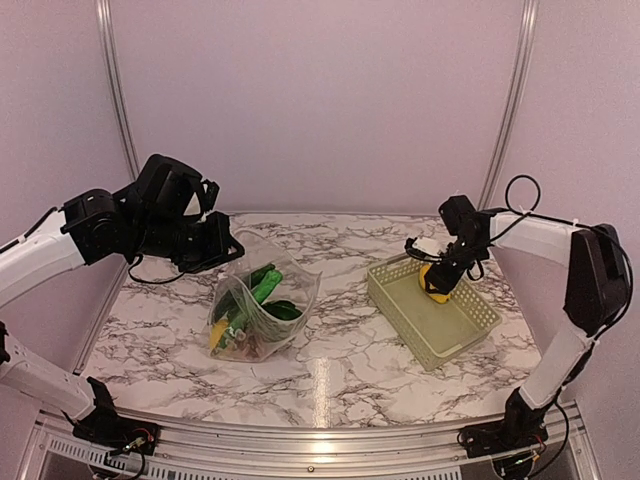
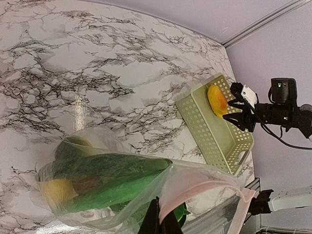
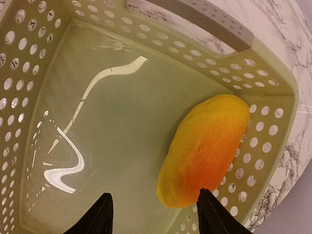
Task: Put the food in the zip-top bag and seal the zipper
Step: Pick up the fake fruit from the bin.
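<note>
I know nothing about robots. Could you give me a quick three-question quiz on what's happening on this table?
1. True or false: the basket holds just one food piece.
2. What does the left gripper pinch? A) basket B) bag C) nothing
3. Fill in: the right gripper, over the orange piece, is ____.
Key: 1 true; 2 B; 3 open.

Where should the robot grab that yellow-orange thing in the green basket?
Probably across its narrow middle, coming down from above. The orange-yellow piece lies flat on its long side, close beside the basket wall, so the open right end effector should straddle its short width, one finger slipping in wall-side.
</note>
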Motion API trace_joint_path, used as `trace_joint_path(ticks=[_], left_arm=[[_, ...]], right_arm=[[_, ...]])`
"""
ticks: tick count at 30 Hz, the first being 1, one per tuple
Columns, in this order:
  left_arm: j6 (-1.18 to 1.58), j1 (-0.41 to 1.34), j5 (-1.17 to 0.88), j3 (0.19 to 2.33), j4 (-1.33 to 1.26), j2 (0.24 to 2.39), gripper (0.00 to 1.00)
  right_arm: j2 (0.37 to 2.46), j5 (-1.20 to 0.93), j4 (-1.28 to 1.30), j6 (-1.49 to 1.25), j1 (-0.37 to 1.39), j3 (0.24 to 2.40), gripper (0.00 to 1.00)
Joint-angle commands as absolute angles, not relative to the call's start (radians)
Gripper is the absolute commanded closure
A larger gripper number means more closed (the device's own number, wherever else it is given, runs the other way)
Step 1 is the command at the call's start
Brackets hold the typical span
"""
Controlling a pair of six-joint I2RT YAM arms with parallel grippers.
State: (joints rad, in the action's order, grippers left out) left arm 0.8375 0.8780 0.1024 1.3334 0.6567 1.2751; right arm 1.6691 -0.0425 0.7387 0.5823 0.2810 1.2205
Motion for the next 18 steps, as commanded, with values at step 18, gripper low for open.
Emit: trace_joint_path(ticks=[18], left_arm=[[0.833, 0.876, 0.16, 1.318, 0.672, 1.245, 1.0]], right_arm=[[1.844, 0.093, 0.694, 0.519, 0.264, 1.396, 0.4]])
